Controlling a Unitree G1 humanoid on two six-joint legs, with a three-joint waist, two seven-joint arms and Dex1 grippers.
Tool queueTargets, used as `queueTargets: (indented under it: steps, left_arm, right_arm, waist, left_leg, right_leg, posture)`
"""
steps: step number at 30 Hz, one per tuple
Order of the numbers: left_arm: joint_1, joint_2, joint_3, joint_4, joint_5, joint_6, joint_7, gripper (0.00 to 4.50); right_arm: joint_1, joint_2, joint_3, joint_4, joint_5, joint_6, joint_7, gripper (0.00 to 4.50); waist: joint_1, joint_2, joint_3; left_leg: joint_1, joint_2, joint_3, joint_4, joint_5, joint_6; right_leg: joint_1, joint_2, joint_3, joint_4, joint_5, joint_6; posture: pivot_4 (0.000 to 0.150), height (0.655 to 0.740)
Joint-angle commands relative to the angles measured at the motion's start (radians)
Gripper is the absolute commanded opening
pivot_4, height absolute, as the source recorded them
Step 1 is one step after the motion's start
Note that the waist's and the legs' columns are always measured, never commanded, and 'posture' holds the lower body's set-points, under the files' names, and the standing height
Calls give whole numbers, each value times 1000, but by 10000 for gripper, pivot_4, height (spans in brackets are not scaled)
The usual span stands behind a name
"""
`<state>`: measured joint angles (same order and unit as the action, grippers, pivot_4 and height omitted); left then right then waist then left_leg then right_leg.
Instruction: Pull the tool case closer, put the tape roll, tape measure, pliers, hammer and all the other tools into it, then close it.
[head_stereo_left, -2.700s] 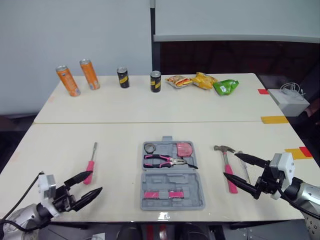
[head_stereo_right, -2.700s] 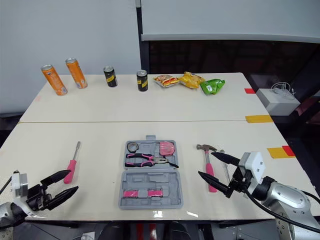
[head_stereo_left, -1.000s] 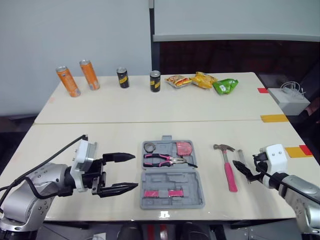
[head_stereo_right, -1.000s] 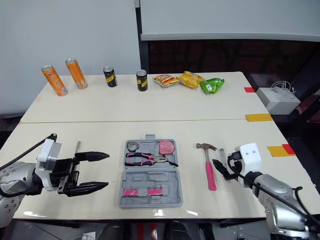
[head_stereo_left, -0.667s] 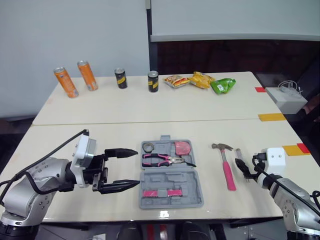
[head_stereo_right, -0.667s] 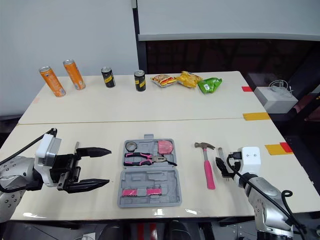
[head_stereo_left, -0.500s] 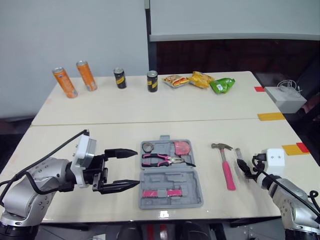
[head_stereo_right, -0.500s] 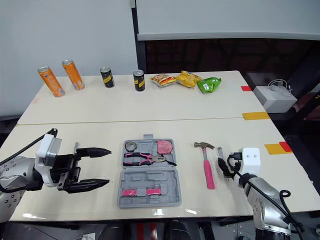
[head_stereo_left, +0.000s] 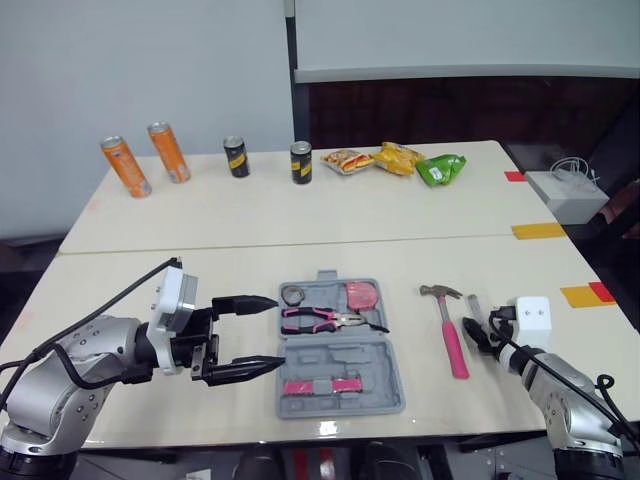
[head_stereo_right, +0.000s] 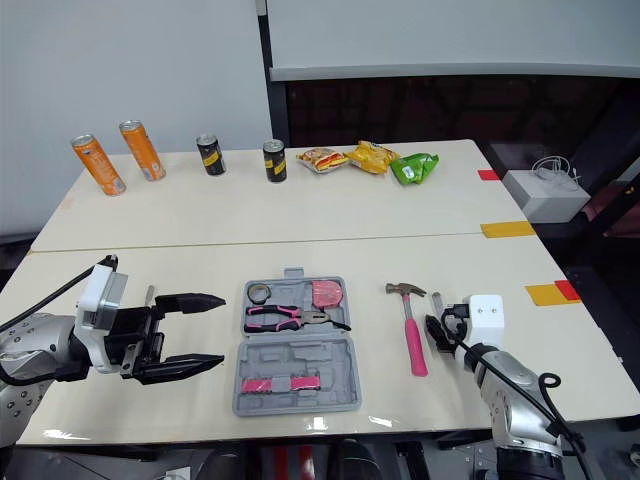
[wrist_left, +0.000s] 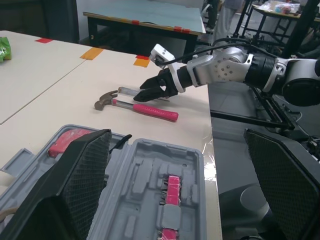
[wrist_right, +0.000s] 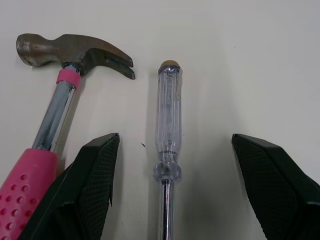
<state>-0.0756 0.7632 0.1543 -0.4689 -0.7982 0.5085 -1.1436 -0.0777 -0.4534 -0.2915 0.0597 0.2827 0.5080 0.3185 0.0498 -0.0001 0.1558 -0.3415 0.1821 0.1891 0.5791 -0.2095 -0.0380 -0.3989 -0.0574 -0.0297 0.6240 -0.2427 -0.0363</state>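
The grey tool case (head_stereo_left: 340, 350) lies open in the middle of the near table. Its far half holds the tape roll (head_stereo_left: 293, 294), the pink tape measure (head_stereo_left: 362, 294) and the pink-handled pliers (head_stereo_left: 325, 320). The near half holds pink bits (head_stereo_left: 320, 385). Right of the case lie the pink-handled hammer (head_stereo_left: 450, 330) and a clear-handled screwdriver (wrist_right: 167, 145). My right gripper (head_stereo_left: 476, 335) is low over that screwdriver, open, one finger on each side without touching. My left gripper (head_stereo_left: 277, 332) is open just left of the case, its tips at the case's left edge.
On the far table stand two orange cans (head_stereo_left: 125, 166), two black cans (head_stereo_left: 235, 157) and snack packets (head_stereo_left: 398, 157). A white box (head_stereo_left: 560, 190) sits past the right edge. Coloured tape marks (head_stereo_left: 538, 231) line the table's right side.
The left gripper swung from the front-left corner up beside the case and has since barely moved. The right gripper went from the hammer down over the clear screwdriver. The camera shifted slightly.
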Motion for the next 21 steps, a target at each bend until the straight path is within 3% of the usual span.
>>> queueTargets:
  steps: [1, 10, 11, 21]
  left_arm:
    - [-3, 13, 19, -34, -18, -7, -5, 45000]
    - [7, 9, 25, -25, -13, -23, -15, 45000]
    - [7, 8, 24, -27, -13, -23, -13, 45000]
    - [-3, -46, 29, -60, -55, -19, 48, 45000]
  right_arm:
    - [-5, 2, -2, -7, -8, 2, -10, 31989]
    - [19, -2, 6, -8, -12, 3, 6, 1915]
    - [18, -6, 4, -3, -13, -7, 14, 289]
    - [5, -84, -18, -64, 47, -69, 210, 289]
  waist:
    - [0, 0, 0]
    - [-1, 0, 0]
    - [-1, 0, 0]
    - [0, 1, 1]
  left_leg:
    - [0, 0, 0, 0, 0, 0]
    - [1, 0, 0, 0, 0, -1]
    - [1, 0, 0, 0, 0, -1]
    - [0, 0, 0, 0, 1, 1]
  right_leg:
    - [0, 0, 0, 0, 0, 0]
    - [1, 0, 0, 0, 0, 0]
    - [1, 0, 0, 0, 0, 0]
    - [1, 0, 0, 0, 0, 0]
  posture:
    - [1500, 7400]
    - [1500, 7400]
    - [1500, 7400]
    - [1500, 7400]
